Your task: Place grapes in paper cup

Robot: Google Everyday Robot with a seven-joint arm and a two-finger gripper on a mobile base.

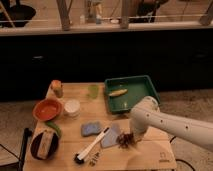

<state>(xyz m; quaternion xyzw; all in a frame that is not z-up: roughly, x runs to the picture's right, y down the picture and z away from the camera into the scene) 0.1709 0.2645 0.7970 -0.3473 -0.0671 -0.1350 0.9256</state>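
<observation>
Dark grapes [126, 139] lie just left of the gripper's fingers, finger state unclear, with the white paper cup [72, 107] well off to the camera's left, across the table

The gripper [131, 136] is down at the grapes' right edge at the table's [150, 155] near right; the paper cup [72, 107] stands far left, beside the bowl [47, 109].

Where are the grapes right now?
In the camera view, the grapes lie front-right on the wooden table, beside the grey cloth, with the gripper down at their right edge.
</observation>
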